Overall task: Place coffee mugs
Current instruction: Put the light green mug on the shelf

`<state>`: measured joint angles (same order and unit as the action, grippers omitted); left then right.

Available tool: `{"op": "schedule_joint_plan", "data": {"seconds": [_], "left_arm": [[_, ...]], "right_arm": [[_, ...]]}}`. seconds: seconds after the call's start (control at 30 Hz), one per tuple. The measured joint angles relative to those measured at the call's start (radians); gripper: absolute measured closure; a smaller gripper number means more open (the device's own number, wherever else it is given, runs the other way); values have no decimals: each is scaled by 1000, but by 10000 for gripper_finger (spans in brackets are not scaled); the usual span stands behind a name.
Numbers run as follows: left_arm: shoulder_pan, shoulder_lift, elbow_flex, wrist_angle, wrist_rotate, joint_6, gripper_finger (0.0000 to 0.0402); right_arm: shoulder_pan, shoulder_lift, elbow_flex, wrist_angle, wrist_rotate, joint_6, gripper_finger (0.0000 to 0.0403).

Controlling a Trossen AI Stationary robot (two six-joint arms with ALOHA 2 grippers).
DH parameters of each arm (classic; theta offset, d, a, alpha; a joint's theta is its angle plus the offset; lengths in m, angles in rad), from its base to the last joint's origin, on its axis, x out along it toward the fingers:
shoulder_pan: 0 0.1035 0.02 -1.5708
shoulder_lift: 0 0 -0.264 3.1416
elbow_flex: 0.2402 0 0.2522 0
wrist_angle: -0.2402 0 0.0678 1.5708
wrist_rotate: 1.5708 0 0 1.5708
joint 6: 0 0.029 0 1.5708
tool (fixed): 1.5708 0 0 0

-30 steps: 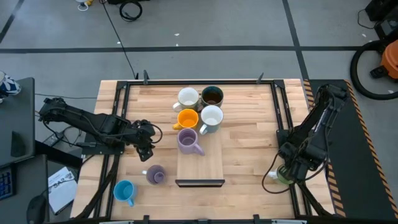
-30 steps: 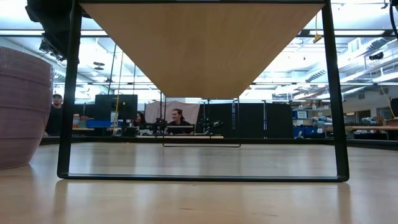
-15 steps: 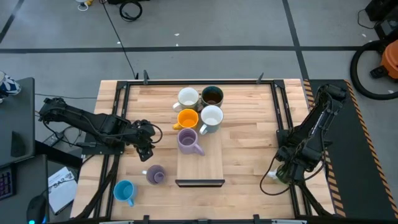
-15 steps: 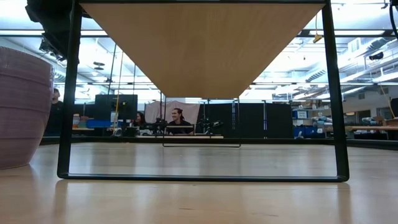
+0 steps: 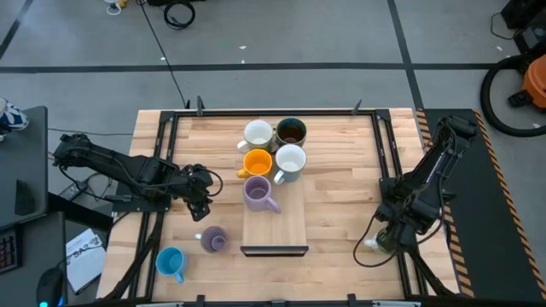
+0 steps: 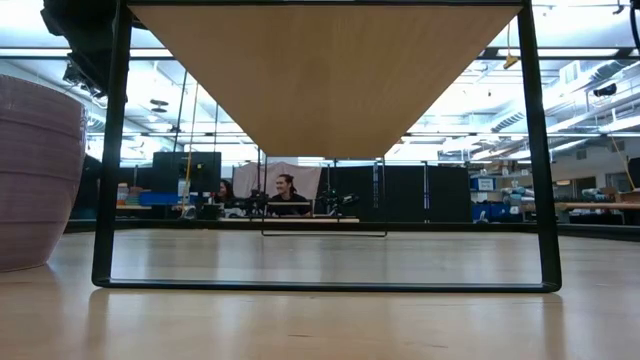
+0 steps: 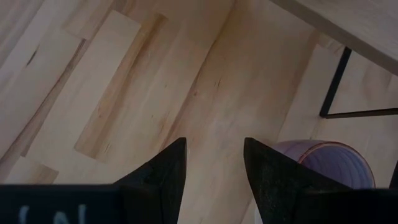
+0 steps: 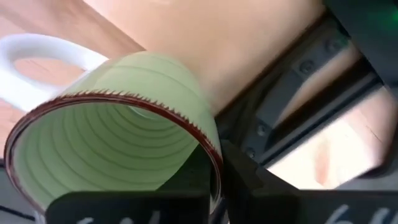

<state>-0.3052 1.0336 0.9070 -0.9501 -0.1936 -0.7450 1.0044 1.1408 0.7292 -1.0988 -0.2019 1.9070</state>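
Note:
My right gripper sits at the table's right near corner, shut on the green mug, whose white handle points away from the fingers. From above, the gripper hides most of that mug. My left gripper hangs open over bare wood, near a lavender mug that stands on the table. The light blue mug stands by the left near corner. On the far side stand two white mugs, a dark grey mug and an orange one. A second lavender mug stands on the wooden shelf. My right gripper holds the green mug by its rim wall, on the side opposite the handle. One finger appears to be inside the mug and one outside. The mug's mouth faces the wrist camera. Whether its base is on the table I cannot tell.
The small wooden shelf on a black wire frame stands mid-table toward the near edge. Black rails run along the table's left and right sides. Bare wood lies between the shelf and the right rail. People sit in the room beyond.
My right gripper, holding the green mug, has shifted a little toward the table's left and near edges. My left arm and the other mugs have kept still.

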Motion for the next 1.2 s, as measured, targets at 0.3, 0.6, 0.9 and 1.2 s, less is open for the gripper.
{"op": "schedule_joint_plan", "data": {"seconds": [0.3,0.6,0.9,1.2], "left_arm": [[0,0,0,0,0,0,235],[0,0,0,0,0,0,235],[0,0,0,0,0,-2,235],[0,0,0,0,0,-3,235]], "right_arm": [[-175,1,0,52,28,-303,378],[-412,1,0,92,41,-713,379],[-612,3,0,189,48,-1259,377],[-727,3,0,216,58,-1758,375]]}}
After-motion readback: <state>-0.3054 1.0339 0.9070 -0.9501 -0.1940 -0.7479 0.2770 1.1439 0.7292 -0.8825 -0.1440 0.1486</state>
